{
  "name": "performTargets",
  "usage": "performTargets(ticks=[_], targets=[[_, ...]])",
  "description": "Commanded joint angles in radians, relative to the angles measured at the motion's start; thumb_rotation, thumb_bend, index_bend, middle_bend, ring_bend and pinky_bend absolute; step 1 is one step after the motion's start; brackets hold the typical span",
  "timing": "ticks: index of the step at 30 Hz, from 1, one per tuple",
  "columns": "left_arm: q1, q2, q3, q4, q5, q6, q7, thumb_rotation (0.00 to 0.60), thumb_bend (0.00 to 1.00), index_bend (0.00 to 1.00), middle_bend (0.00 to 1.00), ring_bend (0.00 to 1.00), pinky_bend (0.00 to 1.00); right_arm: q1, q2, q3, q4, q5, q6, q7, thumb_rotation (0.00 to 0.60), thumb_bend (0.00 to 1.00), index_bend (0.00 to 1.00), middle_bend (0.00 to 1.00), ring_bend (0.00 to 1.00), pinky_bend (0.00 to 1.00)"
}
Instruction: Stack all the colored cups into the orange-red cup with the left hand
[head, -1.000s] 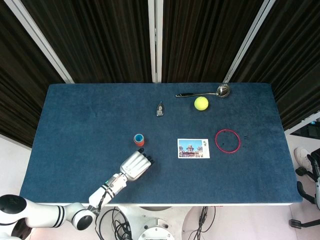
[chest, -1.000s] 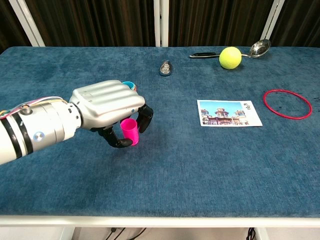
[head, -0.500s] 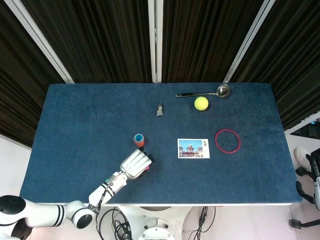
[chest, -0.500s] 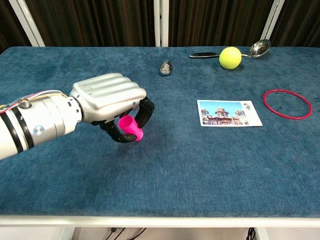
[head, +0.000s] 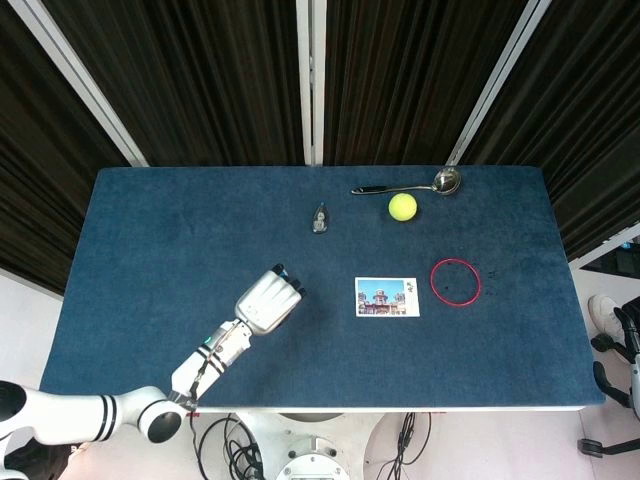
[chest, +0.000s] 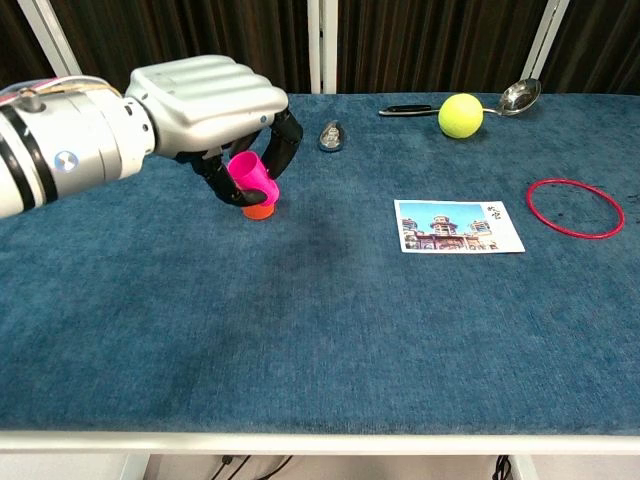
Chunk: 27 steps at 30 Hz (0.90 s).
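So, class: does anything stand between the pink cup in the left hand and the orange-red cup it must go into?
Nothing visible does. The left hand holds the pink cup tilted, close above the orange-red cup.

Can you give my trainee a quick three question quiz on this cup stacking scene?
1. True or false: the left hand holds the pink cup.
2. What lies nearest the tennis ball: A) red ring, B) ladle, C) postcard?
3. Fill in: in the chest view the pink cup hangs tilted just above the ____ cup.

Key: 1 true; 2 B; 3 orange-red.
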Motion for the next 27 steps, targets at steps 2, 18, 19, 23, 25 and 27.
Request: performTargets(ticks=[2, 18, 19, 23, 25, 27], targets=[[-0.071, 0.006, -0.065, 0.039, -0.154, -0.040, 0.083, 0.600, 0.30, 0.55, 0.53, 0.58, 0.36, -0.001, 0.003, 0.001, -0.004, -0.003, 0.006, 0.001, 0.600, 0.33, 0.00, 0.00, 0.00, 0.00], [-0.157, -0.052, -0.041, 0.199, -0.316, -0.079, 0.084, 0.600, 0.30, 0.55, 0.52, 0.58, 0.36, -0.001, 0.001, 0.006, 0.021, 0.017, -0.012, 0.033, 0.600, 0.33, 0.00, 0.00, 0.00, 0.00], [-0.159, -0.054, -0.038, 0.201, -0.318, -0.079, 0.082, 0.600, 0.30, 0.55, 0.52, 0.58, 0.36, 0.000, 0.001, 0.006, 0.022, 0.017, -0.012, 0.034, 0.600, 0.33, 0.00, 0.00, 0.00, 0.00], [-0.167, -0.056, -0.027, 0.201, -0.324, -0.077, 0.077, 0.600, 0.30, 0.55, 0.52, 0.57, 0.36, -0.002, 0.002, 0.006, 0.023, 0.018, -0.011, 0.035, 0.600, 0.33, 0.00, 0.00, 0.00, 0.00], [-0.171, -0.056, -0.022, 0.199, -0.326, -0.075, 0.075, 0.600, 0.30, 0.54, 0.51, 0.56, 0.36, -0.002, 0.002, 0.007, 0.024, 0.019, -0.011, 0.037, 0.600, 0.33, 0.00, 0.00, 0.00, 0.00], [-0.174, -0.056, -0.019, 0.198, -0.328, -0.072, 0.069, 0.600, 0.29, 0.48, 0.49, 0.52, 0.35, -0.003, 0.001, 0.006, 0.025, 0.019, -0.012, 0.038, 0.600, 0.33, 0.00, 0.00, 0.00, 0.00]])
